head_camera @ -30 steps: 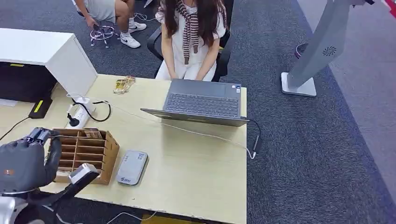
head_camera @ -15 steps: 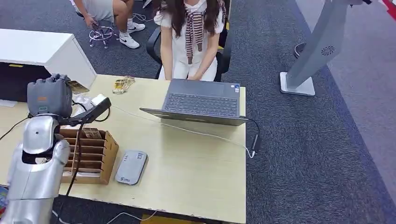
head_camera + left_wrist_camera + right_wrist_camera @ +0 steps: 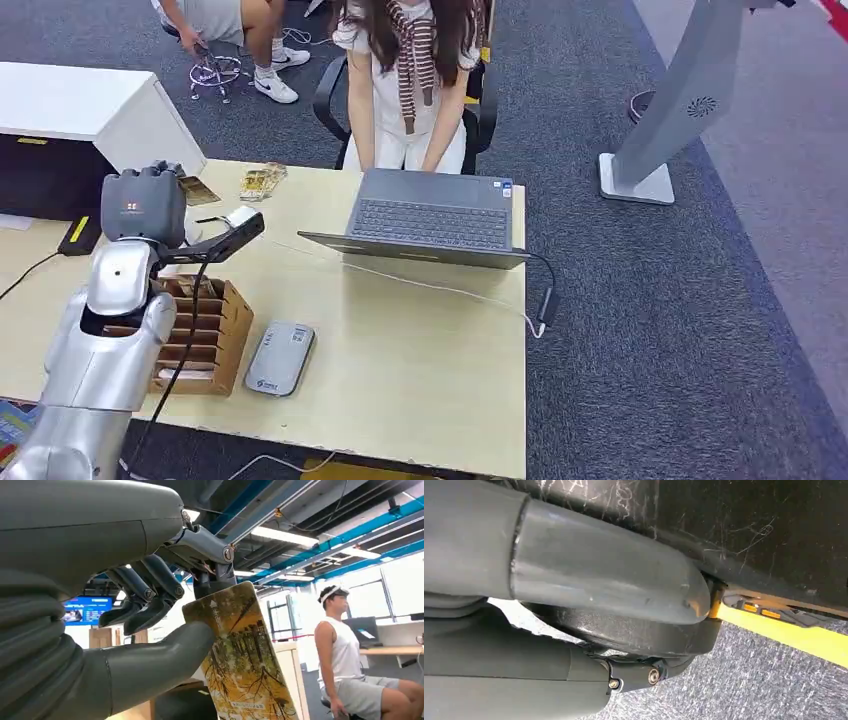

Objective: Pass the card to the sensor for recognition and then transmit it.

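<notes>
My left hand [image 3: 145,203] is raised above the back left of the wooden table [image 3: 420,370]. It pinches a card [image 3: 198,190] with a yellow-brown tree picture between thumb and fingers. In the left wrist view the card [image 3: 240,655] stands upright against the thumb of the left hand [image 3: 145,600]. The grey card sensor [image 3: 280,358] lies flat on the table, nearer to me than the hand and a little to its right. My right hand [image 3: 599,580] appears very close up, and the lie of its fingers is unclear.
A cardboard slotted card box [image 3: 205,330] stands just left of the sensor, under my left forearm. An open laptop [image 3: 435,215] faces a seated person [image 3: 410,70] across the table, with a cable [image 3: 440,288] trailing from it. A white cabinet [image 3: 90,110] stands at the far left.
My left arm swung across from beside the card box to above the table's back left with the card, then drifted a little to the right.
</notes>
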### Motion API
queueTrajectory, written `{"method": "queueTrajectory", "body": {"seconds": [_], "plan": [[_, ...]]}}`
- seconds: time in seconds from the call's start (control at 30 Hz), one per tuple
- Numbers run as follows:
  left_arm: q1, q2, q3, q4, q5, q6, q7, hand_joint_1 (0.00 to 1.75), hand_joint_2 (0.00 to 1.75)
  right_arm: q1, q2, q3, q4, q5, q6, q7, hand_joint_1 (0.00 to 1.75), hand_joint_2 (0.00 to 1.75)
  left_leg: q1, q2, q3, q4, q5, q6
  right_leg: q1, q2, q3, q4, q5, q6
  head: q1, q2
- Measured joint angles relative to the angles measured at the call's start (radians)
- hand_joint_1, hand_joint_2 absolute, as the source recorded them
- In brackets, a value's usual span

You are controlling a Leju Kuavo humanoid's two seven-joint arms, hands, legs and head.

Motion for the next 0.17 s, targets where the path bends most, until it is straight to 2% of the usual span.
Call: {"method": "queueTrajectory", "body": {"seconds": [0.17], "plan": [[-0.001,0.0,-0.002,0.008,0.0,0.0,0.001,1.75,1.75,0.0,0.0,0.0,0.0,0.0,0.0,0.0,0.0,0.0,0.0,0.0,0.0,0.0,0.0,0.0,0.0,0.0,0.0,0.0,0.0,0.0,0.0,0.0]]}}
